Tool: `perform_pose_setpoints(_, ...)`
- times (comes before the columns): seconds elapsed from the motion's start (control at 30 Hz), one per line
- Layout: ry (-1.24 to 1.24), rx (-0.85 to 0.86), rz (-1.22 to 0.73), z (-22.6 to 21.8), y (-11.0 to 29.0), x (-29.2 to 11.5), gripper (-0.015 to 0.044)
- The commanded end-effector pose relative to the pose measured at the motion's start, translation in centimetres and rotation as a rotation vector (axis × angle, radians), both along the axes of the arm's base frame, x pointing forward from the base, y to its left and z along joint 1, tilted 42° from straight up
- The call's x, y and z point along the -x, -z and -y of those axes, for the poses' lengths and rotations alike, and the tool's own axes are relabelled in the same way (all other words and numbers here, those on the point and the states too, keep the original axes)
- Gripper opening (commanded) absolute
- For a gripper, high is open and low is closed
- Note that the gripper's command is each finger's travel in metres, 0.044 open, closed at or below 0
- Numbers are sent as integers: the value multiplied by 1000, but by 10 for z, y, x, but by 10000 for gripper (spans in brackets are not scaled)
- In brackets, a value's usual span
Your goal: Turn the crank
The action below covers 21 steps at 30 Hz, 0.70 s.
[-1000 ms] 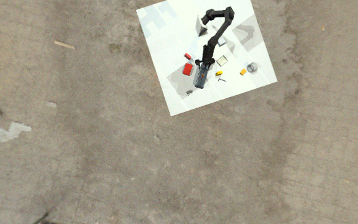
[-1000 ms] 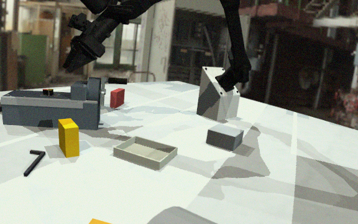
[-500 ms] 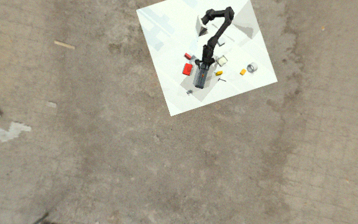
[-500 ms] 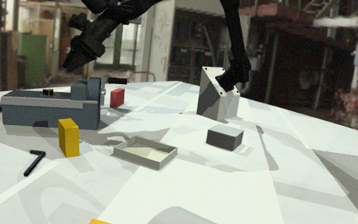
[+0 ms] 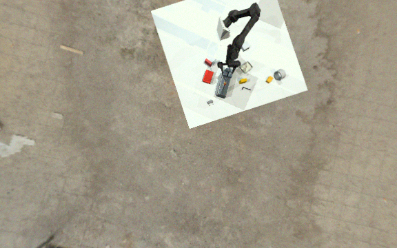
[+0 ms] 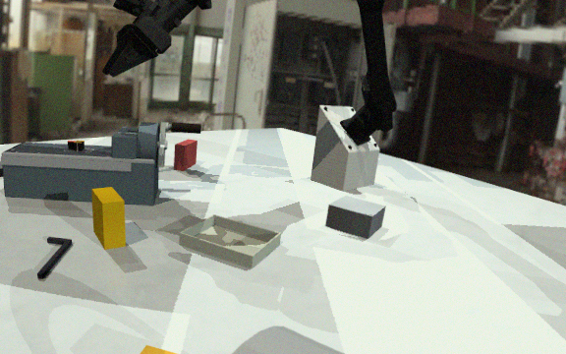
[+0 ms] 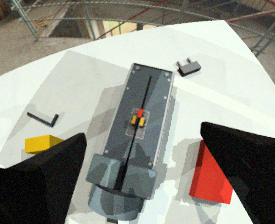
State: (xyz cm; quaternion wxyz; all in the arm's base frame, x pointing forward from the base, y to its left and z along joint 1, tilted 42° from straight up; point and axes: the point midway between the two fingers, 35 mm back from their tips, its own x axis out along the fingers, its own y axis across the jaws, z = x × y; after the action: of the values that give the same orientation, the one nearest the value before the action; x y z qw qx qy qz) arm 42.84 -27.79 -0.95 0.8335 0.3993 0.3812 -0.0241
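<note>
The machine (image 5: 221, 87) (image 6: 77, 173) (image 7: 150, 96) is a long blue-grey block on the white table. Its slide carries a small red pointer (image 7: 140, 112) (image 6: 72, 145) with two yellow-orange pieces right beside it, about halfway along the track. Those pieces are the brass zero marks. The black crank handle (image 6: 185, 128) sticks out of the thick end. My gripper (image 5: 227, 67) (image 6: 115, 63) (image 7: 144, 133) is open and empty. It hangs well above the machine's crank end and points down at it.
A yellow block (image 6: 108, 217) (image 7: 43, 143), a black hex key (image 6: 53, 256) (image 7: 44, 119) and a shallow tray (image 6: 258, 248) lie near the machine. Red blocks (image 6: 185, 153) (image 7: 210, 176) sit on its other side. A grey block (image 6: 355, 216) and the arm's white wedge base (image 6: 342, 157) stand further off.
</note>
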Motion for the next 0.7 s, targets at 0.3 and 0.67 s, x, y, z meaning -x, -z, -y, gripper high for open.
perform_pose_setpoints(0.3,128,-16,-103,-39,-26,30,440)
perform_pose_setpoints(0.67,260,-17,-163,-72,-43,66,440)
